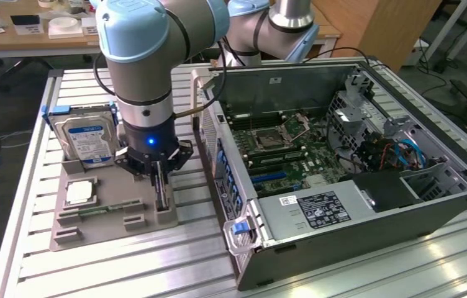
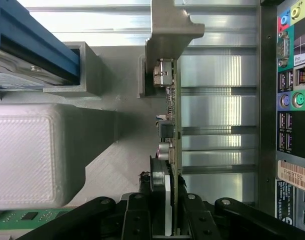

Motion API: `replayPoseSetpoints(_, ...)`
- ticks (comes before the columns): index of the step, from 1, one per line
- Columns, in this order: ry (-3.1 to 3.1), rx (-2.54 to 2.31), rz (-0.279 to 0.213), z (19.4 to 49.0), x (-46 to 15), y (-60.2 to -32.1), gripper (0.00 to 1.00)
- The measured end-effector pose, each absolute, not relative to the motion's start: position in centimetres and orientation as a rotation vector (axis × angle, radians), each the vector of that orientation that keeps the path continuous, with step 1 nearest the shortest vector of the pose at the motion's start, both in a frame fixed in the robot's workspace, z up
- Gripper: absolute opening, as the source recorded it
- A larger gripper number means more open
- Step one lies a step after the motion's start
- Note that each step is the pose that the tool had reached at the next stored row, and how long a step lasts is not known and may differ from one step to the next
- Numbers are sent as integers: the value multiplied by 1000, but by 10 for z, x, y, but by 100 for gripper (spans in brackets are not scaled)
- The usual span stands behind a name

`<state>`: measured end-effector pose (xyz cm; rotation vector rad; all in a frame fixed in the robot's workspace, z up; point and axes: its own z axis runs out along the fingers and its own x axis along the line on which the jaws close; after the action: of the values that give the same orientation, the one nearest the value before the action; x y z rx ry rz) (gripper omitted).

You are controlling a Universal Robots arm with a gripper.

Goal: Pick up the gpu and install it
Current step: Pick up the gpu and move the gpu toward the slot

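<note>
Single arm over a slatted metal table point(image 1: 134, 273), exterior and wrist views. The gripper point(image 1: 161, 184) point(image 2: 165, 226) points straight down over a grey parts tray point(image 1: 101, 234) at the exterior view's left. The gpu point(image 1: 161, 201) point(image 2: 173, 115) stands on edge in a slot of that tray, seen sliver-thin, its metal end bracket point(image 2: 167, 35) resting in a grey holder. The gripper's jaws are drawn in narrowly against both faces of the card, near its fan point(image 2: 157, 177); the card sits in the tray, not lifted. On the same tray are a hard drive point(image 1: 89, 139) standing upright, a processor point(image 1: 80, 191) and a green memory stick point(image 1: 109, 208). The open computer case point(image 1: 325, 248) lies just beside the tray, at the exterior view's right, motherboard point(image 1: 287, 146) exposed.
</note>
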<state>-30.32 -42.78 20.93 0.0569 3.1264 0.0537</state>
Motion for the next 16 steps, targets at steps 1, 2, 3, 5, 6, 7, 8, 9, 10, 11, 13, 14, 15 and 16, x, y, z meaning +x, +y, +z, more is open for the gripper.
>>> replayPoseSetpoints(1,3126,57,54,209,-303,-428,28)
replayPoseSetpoints(2,3126,57,54,209,-303,-428,28)
replayPoseSetpoints(3,3126,57,54,209,-303,-428,28)
replayPoseSetpoints(5,3126,57,54,209,-303,-428,28)
replayPoseSetpoints(6,3126,57,54,209,-303,-428,28)
replayPoseSetpoints(7,3126,57,54,209,-303,-428,28)
replayPoseSetpoints(8,3126,57,54,209,-303,-428,28)
replayPoseSetpoints(9,3126,57,54,209,-303,-428,28)
replayPoseSetpoints(10,3126,57,55,209,-303,-428,28)
replayPoseSetpoints(11,3126,57,57,209,-303,-428,28)
replayPoseSetpoints(13,3126,57,63,210,-303,-428,28)
replayPoseSetpoints(14,3126,57,64,213,-303,-428,28)
replayPoseSetpoints(15,3126,57,65,215,-303,-428,28)
replayPoseSetpoints(16,3126,57,66,217,-303,-428,28)
